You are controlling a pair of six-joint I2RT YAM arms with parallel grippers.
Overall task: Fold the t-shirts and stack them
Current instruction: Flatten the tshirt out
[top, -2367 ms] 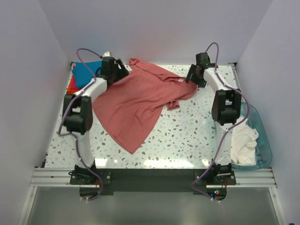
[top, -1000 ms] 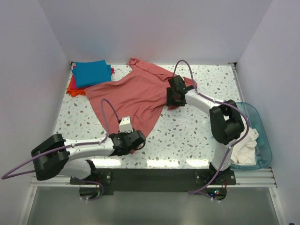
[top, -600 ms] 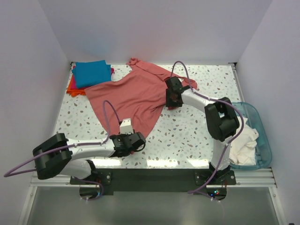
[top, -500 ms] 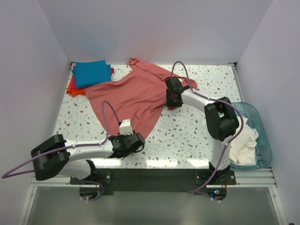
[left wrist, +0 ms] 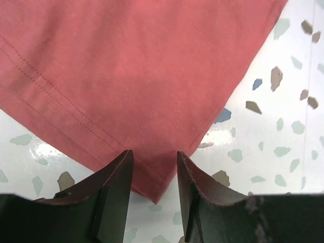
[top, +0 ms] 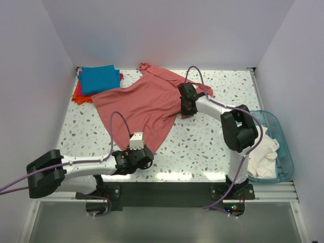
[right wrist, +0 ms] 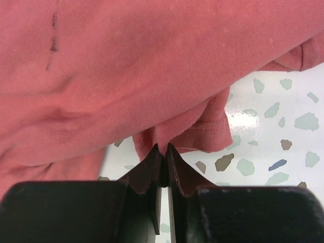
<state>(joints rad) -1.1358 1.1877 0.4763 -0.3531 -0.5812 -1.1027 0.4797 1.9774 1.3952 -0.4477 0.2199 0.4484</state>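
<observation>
A large salmon-red t-shirt [top: 142,104] lies spread across the middle of the table. Its near hem corner [left wrist: 154,185] lies between the fingers of my left gripper [left wrist: 154,154], which stands open low over the table [top: 147,156]. My right gripper [right wrist: 161,148] is shut on a bunched fold of the same shirt beside its right sleeve [right wrist: 202,129], at the shirt's right edge [top: 186,112]. A folded teal-blue t-shirt [top: 100,79] rests on an orange one [top: 78,94] in the far left corner.
A translucent blue tub [top: 283,136] holding white cloth [top: 264,152] sits at the table's right edge. Pale walls enclose the left, back and right sides. The terrazzo table [top: 212,147] shows bare in front of the right arm.
My right gripper has closed onto a fold of the salmon-red shirt. The left arm has swung lower and leftward, with its gripper moving to the shirt's near corner.
</observation>
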